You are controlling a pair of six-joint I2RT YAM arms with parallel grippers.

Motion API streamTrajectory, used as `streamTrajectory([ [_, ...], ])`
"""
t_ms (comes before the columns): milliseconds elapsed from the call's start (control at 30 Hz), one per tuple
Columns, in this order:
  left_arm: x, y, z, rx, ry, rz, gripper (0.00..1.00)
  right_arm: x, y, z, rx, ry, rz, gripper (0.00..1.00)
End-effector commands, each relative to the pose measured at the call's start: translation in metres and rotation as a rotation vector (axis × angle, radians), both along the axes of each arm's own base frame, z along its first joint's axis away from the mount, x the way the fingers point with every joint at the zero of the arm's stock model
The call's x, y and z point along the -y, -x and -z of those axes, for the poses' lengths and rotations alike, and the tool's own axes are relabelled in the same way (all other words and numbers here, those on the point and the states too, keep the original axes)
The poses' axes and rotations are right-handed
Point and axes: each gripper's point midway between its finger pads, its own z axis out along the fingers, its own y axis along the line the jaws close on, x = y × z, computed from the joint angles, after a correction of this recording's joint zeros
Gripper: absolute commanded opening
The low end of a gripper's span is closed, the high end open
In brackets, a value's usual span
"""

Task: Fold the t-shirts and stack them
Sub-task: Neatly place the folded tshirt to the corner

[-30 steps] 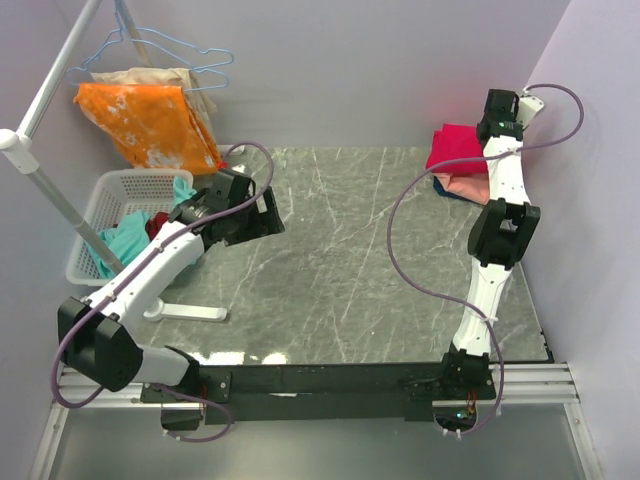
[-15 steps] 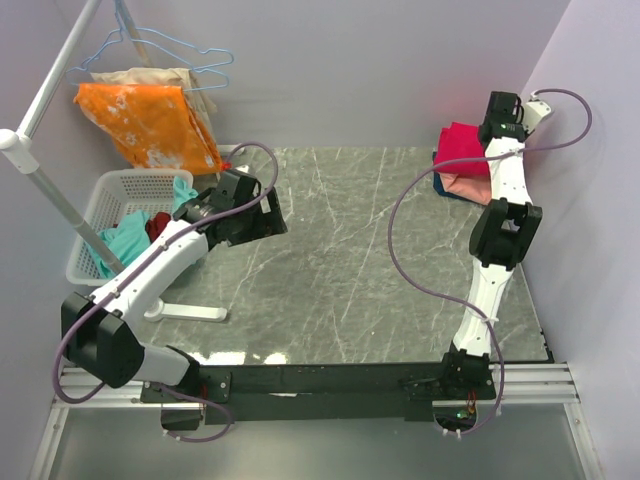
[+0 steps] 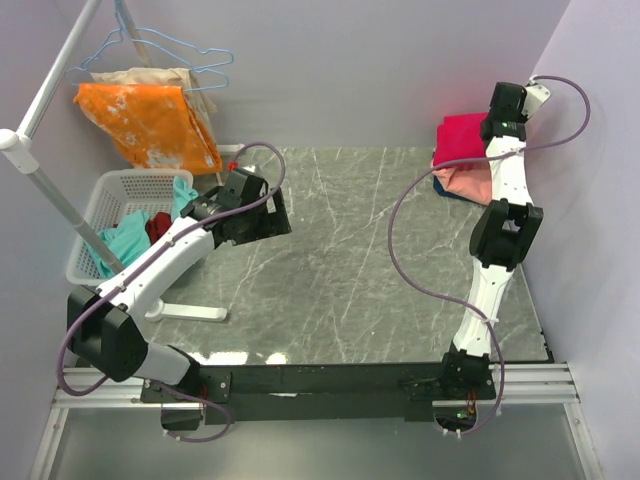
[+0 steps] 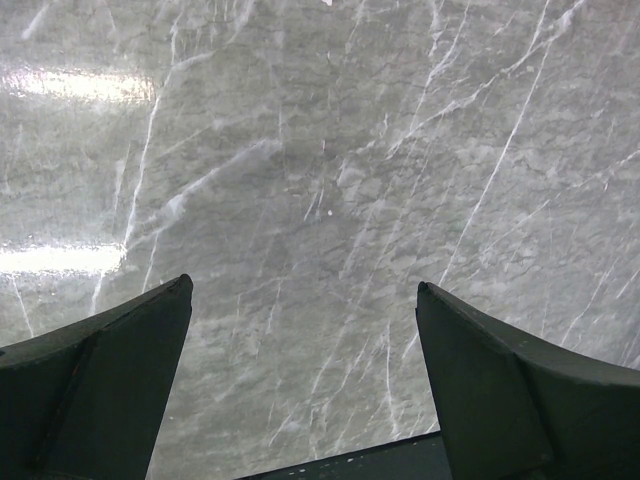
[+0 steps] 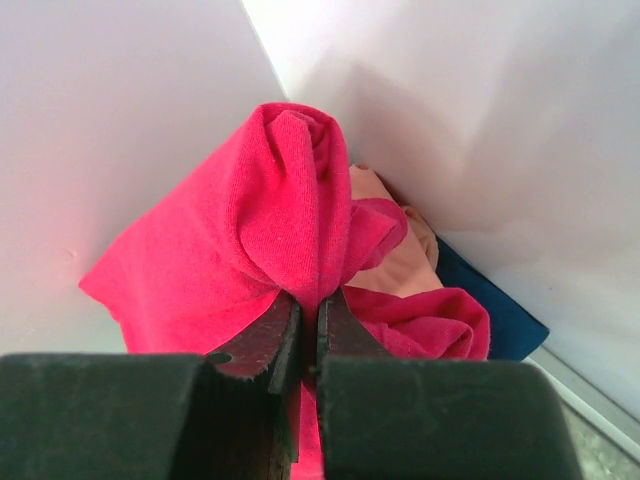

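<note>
So the right fingers (image 5: 290,330) are clenched tight on a bunched-up ridge of the red t-shirt (image 5: 200,250), way over in the far right corner of the desk (image 4: 330,150), where the two walls (image 5: 120,120) meet. The red one sits on top of the pink t-shirt (image 5: 400,260), and the blue t-shirt (image 5: 490,310) peeks out at the bottom of the pile.

What worries me: the pinch is only on a narrow fold of cloth, with the rest of the shirt hanging loose in lumps around it. If the arm pulls away like this, I'd guess the fabric either slides out of the grip or the shirt comes off the pile as a crumpled wad instead of a neat fold. The loose red cloth lies right against the pink one too, so any tug could drag that shirt along and mess up the stack. It's also a really cramped corner, so a careless swing could knock the arm into a wall.

The left fingers (image 4: 110,390) are spread wide apart over bare desk, gripping nothing, well away from the pile, so no help from that side right now.
</note>
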Motion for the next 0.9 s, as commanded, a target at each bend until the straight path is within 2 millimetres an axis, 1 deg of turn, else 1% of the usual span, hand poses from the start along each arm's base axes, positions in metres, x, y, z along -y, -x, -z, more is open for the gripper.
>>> streamTrajectory([
  [0, 0.006, -0.007, -0.017, 0.04, 0.011, -0.011, 1.0, 0.007, 0.009, -0.076, 0.17, 0.052, 0.056, 0.0],
  [33, 0.006, -0.008, -0.017, 0.041, 0.011, -0.011, 1.0, 0.01, 0.015, -0.065, 0.151, 0.041, 0.099, 0.0],
  [100, 0.007, -0.007, -0.016, 0.04, 0.011, -0.009, 0.99, 0.009, 0.017, -0.051, 0.131, 0.023, 0.1, 0.0],
  [133, 0.007, -0.007, -0.017, 0.04, 0.01, -0.008, 0.99, 0.009, 0.022, -0.033, 0.095, 0.002, 0.119, 0.0],
  [167, 0.009, -0.007, -0.016, 0.04, 0.011, -0.006, 0.99, 0.009, 0.023, -0.021, 0.066, -0.007, 0.129, 0.0],
  [200, 0.009, -0.006, -0.017, 0.04, 0.011, -0.006, 0.99, 0.01, 0.025, -0.003, 0.026, -0.015, 0.148, 0.0],
  [233, 0.008, -0.006, -0.016, 0.038, 0.009, -0.006, 0.99, 0.012, 0.032, 0.014, -0.015, -0.034, 0.178, 0.0],
  [300, 0.009, -0.005, -0.017, 0.036, 0.005, -0.003, 0.99, 0.014, 0.038, 0.037, -0.068, -0.039, 0.211, 0.0],
  [333, 0.009, -0.005, -0.017, 0.035, 0.001, -0.004, 0.99, 0.015, 0.042, 0.047, -0.094, -0.042, 0.223, 0.0],
  [433, 0.008, -0.002, -0.017, 0.033, -0.007, -0.005, 0.99, 0.018, 0.05, 0.061, -0.129, -0.035, 0.259, 0.0],
  [467, 0.008, -0.001, -0.016, 0.033, -0.007, -0.004, 1.0, 0.019, 0.052, 0.062, -0.134, -0.03, 0.265, 0.03],
  [500, 0.007, -0.001, -0.017, 0.035, -0.006, -0.005, 1.0, 0.02, 0.053, 0.064, -0.142, -0.024, 0.273, 0.25],
  [567, 0.005, 0.002, -0.015, 0.03, -0.013, -0.007, 1.0, 0.021, 0.055, 0.063, -0.152, -0.022, 0.285, 0.34],
  [600, 0.004, 0.002, -0.015, 0.034, -0.011, -0.011, 0.99, 0.021, 0.056, 0.063, -0.157, -0.019, 0.285, 0.45],
  [667, 0.003, 0.004, -0.014, 0.035, -0.013, -0.011, 0.99, 0.019, 0.056, 0.059, -0.163, -0.012, 0.271, 0.55],
  [700, 0.002, 0.003, -0.015, 0.042, -0.013, -0.014, 0.99, 0.015, 0.057, 0.049, -0.158, 0.003, 0.263, 0.62],
  [733, 0.001, 0.003, -0.014, 0.043, -0.015, -0.016, 1.0, 0.012, 0.059, 0.049, -0.161, 0.016, 0.258, 0.66],
  [767, 0.002, 0.003, -0.015, 0.046, -0.017, -0.015, 0.99, 0.008, 0.061, 0.045, -0.157, 0.03, 0.259, 0.7],
  [800, 0.001, 0.003, -0.015, 0.049, -0.016, -0.016, 0.99, 0.004, 0.066, 0.024, -0.135, 0.056, 0.25, 0.76],
  [833, 0.002, 0.002, -0.016, 0.053, -0.013, -0.016, 0.99, -0.009, 0.063, 0.029, -0.128, 0.062, 0.214, 0.78],
  [867, 0.001, 0.002, -0.016, 0.055, -0.013, -0.018, 0.99, -0.016, 0.065, 0.023, -0.115, 0.07, 0.198, 0.81],
])
